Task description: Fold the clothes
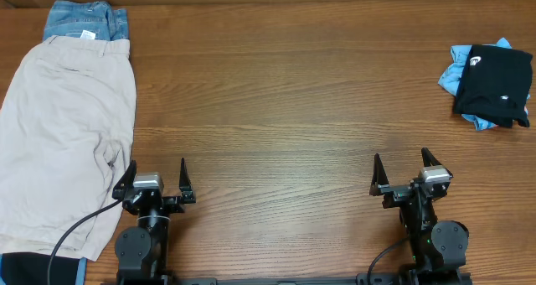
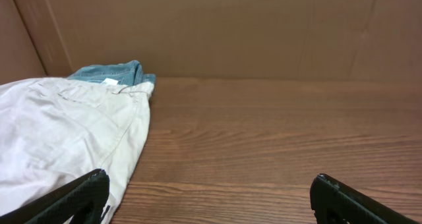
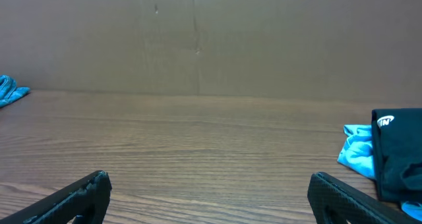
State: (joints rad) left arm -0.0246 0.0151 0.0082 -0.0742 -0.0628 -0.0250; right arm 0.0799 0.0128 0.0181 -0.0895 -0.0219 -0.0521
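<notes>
— Black tee (image 1: 496, 85), crumpled on a blue tee (image 1: 452, 77) by the tabletop's (image 1: 285, 109) right edge, toward the far corner. What threatens the first pick?

— Layering. The two lie touching, the black one on top, so a deep pinch would likely catch both and drag the blue tee along. A shallow pinch on a single fold of black cloth looks safer.

— And the grippers?

— Right gripper (image 1: 401, 163) and left gripper (image 1: 157, 174) both sit at the near edge, jaws spread wide, holding nothing. The right one is well apart from the bundle. Its reach runs toward the far right corner, where a stretched arm probably has little margin for a clean descent.

— Risk on the left?

— Beige shorts (image 1: 67, 134) lie flat along the left edge, over denim (image 1: 84, 21) at the far left corner. Their side lies just beside the left gripper, and a cable (image 1: 71, 231) crosses the cloth. A sideways swing could snag the shorts, or the cable could rumple them.

— Anything else?

— Spreading. The black tee is bunched, its collar and sleeves hidden, so a blind grasp may lift it twisted and the fold would come out skewed. Dragging it toward the middle of the tabletop could also tip it off the right edge if the pull starts outward.
</notes>
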